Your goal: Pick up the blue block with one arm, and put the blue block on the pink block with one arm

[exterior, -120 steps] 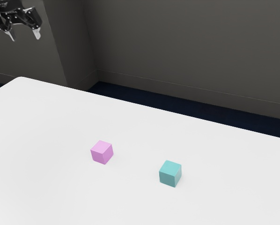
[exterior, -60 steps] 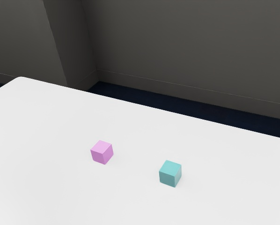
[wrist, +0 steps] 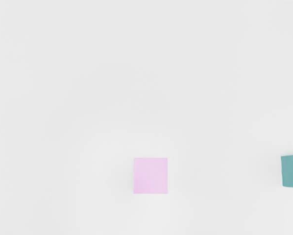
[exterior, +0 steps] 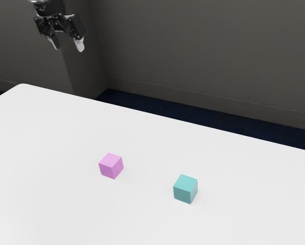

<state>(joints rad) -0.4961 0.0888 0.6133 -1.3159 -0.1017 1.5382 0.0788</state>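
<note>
Presently the claw (exterior: 68, 47) hangs wide and empty, the blue block (exterior: 185, 188) sitting at four o'clock of the pink block (exterior: 110, 165).

The gripper (exterior: 68, 46) hangs at upper left (jaws apart, empty); the pink block (exterior: 110, 166) and blue block (exterior: 185, 189) sit apart at lower centre.

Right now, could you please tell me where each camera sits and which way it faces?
Exterior view: raised at the arm's side, looking down across the white table toward a dark wall; the open gripper hangs at upper left.
Wrist view: on the hand, high up, looking straight down at the tabletop.
Shared: the pink block and the blue block, standing apart on the table.
</note>
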